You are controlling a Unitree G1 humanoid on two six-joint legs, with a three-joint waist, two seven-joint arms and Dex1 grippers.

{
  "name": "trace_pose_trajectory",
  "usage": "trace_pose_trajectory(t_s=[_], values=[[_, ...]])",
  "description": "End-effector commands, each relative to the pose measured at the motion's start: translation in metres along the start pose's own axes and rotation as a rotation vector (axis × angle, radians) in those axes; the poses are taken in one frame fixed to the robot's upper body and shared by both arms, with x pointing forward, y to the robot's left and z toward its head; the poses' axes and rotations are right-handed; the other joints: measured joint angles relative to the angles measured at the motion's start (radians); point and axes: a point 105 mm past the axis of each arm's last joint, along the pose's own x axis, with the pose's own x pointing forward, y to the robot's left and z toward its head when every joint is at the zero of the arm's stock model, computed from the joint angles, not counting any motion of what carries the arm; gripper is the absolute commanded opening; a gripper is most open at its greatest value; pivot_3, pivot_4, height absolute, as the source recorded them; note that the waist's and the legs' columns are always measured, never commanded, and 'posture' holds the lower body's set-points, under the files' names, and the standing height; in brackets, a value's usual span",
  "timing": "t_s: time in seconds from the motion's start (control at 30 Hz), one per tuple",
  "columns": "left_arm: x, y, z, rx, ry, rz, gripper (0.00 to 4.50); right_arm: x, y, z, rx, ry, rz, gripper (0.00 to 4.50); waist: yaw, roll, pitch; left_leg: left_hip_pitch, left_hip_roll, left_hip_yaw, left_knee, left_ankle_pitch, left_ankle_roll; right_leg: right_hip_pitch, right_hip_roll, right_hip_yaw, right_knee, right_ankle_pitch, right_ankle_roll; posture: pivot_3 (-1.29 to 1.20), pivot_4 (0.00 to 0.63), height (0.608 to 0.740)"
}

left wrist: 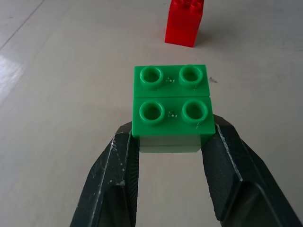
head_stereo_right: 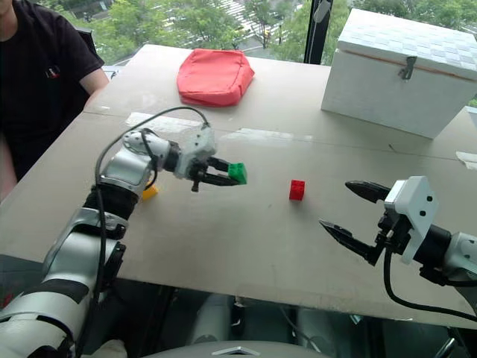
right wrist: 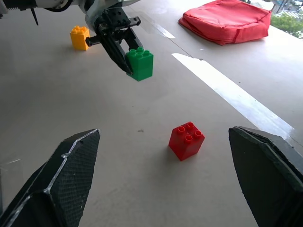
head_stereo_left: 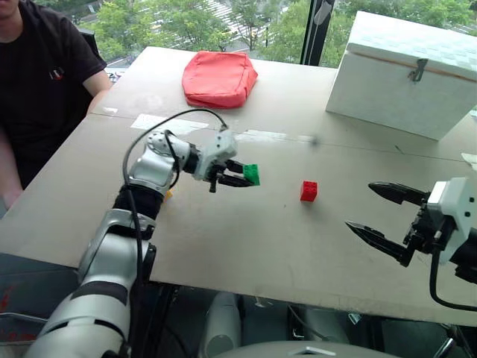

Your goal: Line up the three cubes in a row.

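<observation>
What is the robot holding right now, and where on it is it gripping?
The left hand holds the green cube, its two fingers pinching opposite side faces at the near end, studs facing up, lifted off the table. The right hand is open and holds nothing.

The left arm reaches out from the left, elbow bent, wrist turned so its hand (head_stereo_left: 244, 177) points across to the right and a little downward. Its two black fingers (left wrist: 118, 175) are clamped tight — the green cube (head_stereo_left: 251, 174) is pinched between their tips, lifted clear of the counter (head_stereo_left: 246, 253). On the other side the right arm sits low and pulled in, forearm angled inward. Its hand (head_stereo_left: 378, 211) points forward and to the left, about level — fingers (right wrist: 61, 184) spread wide apart, nothing between them, hanging above the counter.
</observation>
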Motion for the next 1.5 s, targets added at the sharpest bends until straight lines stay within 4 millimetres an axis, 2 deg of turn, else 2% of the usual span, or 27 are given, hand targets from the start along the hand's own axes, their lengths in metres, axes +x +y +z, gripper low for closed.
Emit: trace_pose_trajectory(t_s=[0.03,0.3,0.7,0.77,0.8,0.87,0.9,1.03,1.13,1.2,1.27,1.3,1.37,1.5], values=[[0.008,0.002,0.002,0.051,0.039,-0.026,1.29,-0.011,-0.002,0.0,-0.057,-0.005,-0.02,4.5,-0.001,0.0,0.0,0.0,0.0,0.0,0.0,0.0,0.0,0.0,0.0,0.0,0.0,0.0,0.0,0.0,0.15,0.74],[0.021,0.011,0.003,0.105,0.078,-0.055,1.29,-0.024,0.009,-0.017,-0.01,0.043,-0.015,4.5,0.001,0.0,0.0,0.0,0.0,-0.002,0.001,0.0,0.0,0.001,0.0,-0.001,0.0,0.0,0.0,0.0,0.15,0.74],[0.026,0.015,0.001,0.148,0.087,-0.053,1.29,-0.023,0.016,-0.015,-0.016,0.035,-0.003,4.5,0.0,0.0,0.0,-0.001,-0.001,-0.008,0.003,0.0,0.0,0.003,0.0,-0.005,0.0,0.0,0.0,0.0,0.15,0.74],[0.025,0.016,0.001,0.164,0.092,-0.044,2.32,-0.022,0.016,-0.014,-0.019,0.032,0.001,4.5,0.0,0.0,0.0,-0.001,-0.001,-0.009,0.003,0.0,0.0,0.003,0.0,-0.005,0.0,0.0,0.0,0.0,0.15,0.74],[0.025,0.016,0.001,0.163,0.09,-0.045,2.57,-0.021,0.016,-0.014,-0.02,0.031,0.002,4.5,0.0,0.0,0.0,-0.001,-0.001,-0.009,0.003,0.0,0.0,0.003,0.0,-0.005,0.0,0.0,0.0,0.0,0.15,0.74],[0.019,0.018,0.004,0.148,0.07,-0.034,3.46,-0.021,0.015,-0.013,-0.022,0.029,0.002,4.5,0.0,0.0,0.0,-0.001,-0.001,-0.009,0.004,0.0,0.0,0.004,0.0,-0.006,0.0,0.0,0.0,0.0,0.15,0.74],[0.014,0.019,0.004,0.147,0.066,-0.027,3.93,-0.021,0.014,-0.012,-0.023,0.028,0.0,4.5,0.0,0.0,0.0,-0.001,-0.001,-0.009,0.004,0.0,0.0,0.004,0.0,-0.006,0.0,0.0,0.0,0.0,0.15,0.74],[-0.024,0.017,0.003,0.117,0.048,0.016,3.93,-0.019,0.011,-0.011,-0.025,0.017,0.01,4.5,-0.007,0.0,0.0,-0.001,-0.001,-0.011,0.004,0.0,0.0,0.004,0.0,-0.006,0.0,0.0,0.0,0.0,0.15,0.74],[-0.055,0.003,0.006,0.062,0.013,0.072,3.93,-0.012,0.012,-0.008,-0.02,-0.009,0.045,4.5,-0.019,0.001,0.0,-0.001,0.0,-0.013,0.003,0.0,0.0,0.004,0.0,-0.006,0.0,0.0,0.0,0.0,0.15,0.74],[-0.084,-0.012,0.011,-0.032,-0.037,0.196,3.93,-0.001,0.015,-0.003,-0.017,-0.045,0.105,4.5,-0.03,0.002,-0.001,-0.001,0.0,-0.014,0.003,0.0,0.0,0.004,0.0,-0.006,0.0,0.0,0.0,0.0,0.15,0.74],[-0.111,-0.024,0.009,-0.125,-0.06,0.406,3.93,0.011,0.018,0.001,-0.014,-0.078,0.164,4.5,-0.04,0.003,-0.001,0.0,0.0,-0.014,0.003,0.0,0.0,0.004,0.0,-0.004,0.0,0.0,0.0,0.0,0.15,0.74],[-0.123,-0.025,0.006,-0.175,-0.073,0.535,3.93,0.015,0.019,0.003,-0.012,-0.088,0.185,4.5,-0.038,0.002,-0.001,0.0,0.0,-0.015,0.003,0.0,0.0,0.004,0.0,-0.004,0.001,0.0,0.0,0.0,0.15,0.74],[-0.147,-0.037,-0.012,-0.292,-0.059,0.741,3.93,0.024,0.022,0.003,-0.01,-0.096,0.232,4.5,-0.029,0.002,-0.001,0.001,0.0,-0.017,0.004,0.0,0.0,0.006,0.0,-0.006,0.001,0.0,0.0,0.0,0.15,0.74],[-0.162,-0.07,-0.039,-0.412,-0.006,0.864,3.93,0.034,0.022,0.003,-0.004,-0.101,0.286,4.5,-0.019,0.002,-0.001,0.011,-0.001,-0.016,0.002,0.0,0.0,0.014,-0.001,-0.007,-0.001,-0.003,-0.002,0.0,0.15,0.74]])
